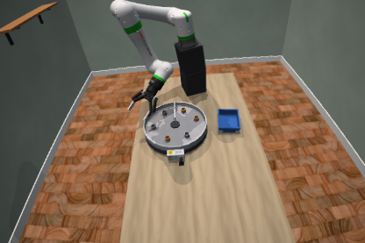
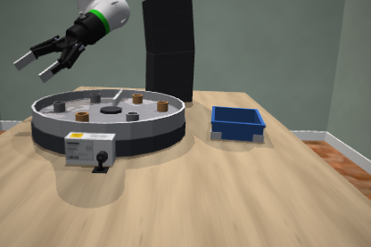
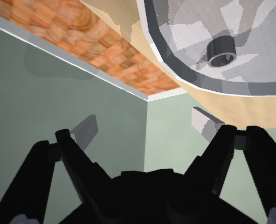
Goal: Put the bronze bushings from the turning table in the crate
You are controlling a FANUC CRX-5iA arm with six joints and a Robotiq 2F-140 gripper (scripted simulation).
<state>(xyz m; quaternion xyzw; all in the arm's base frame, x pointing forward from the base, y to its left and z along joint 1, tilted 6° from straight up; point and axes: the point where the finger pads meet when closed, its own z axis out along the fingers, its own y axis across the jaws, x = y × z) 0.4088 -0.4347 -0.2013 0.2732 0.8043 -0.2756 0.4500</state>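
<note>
The round grey turning table (image 1: 175, 128) stands on the wooden bench, also in the exterior view (image 2: 108, 120). Three bronze bushings sit on it: front left (image 2: 82, 117), back middle (image 2: 137, 98) and right (image 2: 162, 106). Three steel bushings sit among them: left (image 2: 59, 106), back (image 2: 95, 97) and front (image 2: 132, 116). The blue crate (image 1: 229, 120) (image 2: 237, 121) is to the table's right and looks empty. My gripper (image 1: 141, 103) (image 2: 33, 68) is open and empty. It hangs tilted above and just outside the table's back-left rim. The wrist view shows my open fingers and one steel bushing (image 3: 222, 51).
The black robot pedestal (image 1: 190, 67) stands behind the turning table. A small control box (image 2: 90, 148) with a knob is fixed to the table's front. A wooden shelf (image 1: 27, 17) is on the left wall.
</note>
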